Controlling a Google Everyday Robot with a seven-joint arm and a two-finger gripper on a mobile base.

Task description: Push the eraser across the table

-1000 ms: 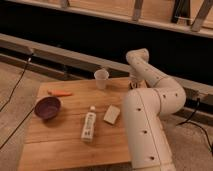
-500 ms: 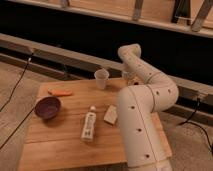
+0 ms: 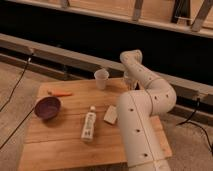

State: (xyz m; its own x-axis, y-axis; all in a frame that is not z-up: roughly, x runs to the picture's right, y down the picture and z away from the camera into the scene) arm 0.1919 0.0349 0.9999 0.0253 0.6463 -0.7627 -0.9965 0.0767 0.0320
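Eraser hidden from me; my gripper (image 3: pixel 128 82), fingers together, hangs over the table's (image 3: pixel 60 132) far edge, cup (image 3: pixel 101 78) near beside it.

Cream-white arm (image 3: pixel 146 107), thick rounded segments, small dark dots, pale pincer (image 3: pixel 128 81) by table (image 3: pixel 60 136) edge

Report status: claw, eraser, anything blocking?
Claw shut, low at far edge of table, right of cup. Eraser not in view. Cream block, bottle lie mid-table.
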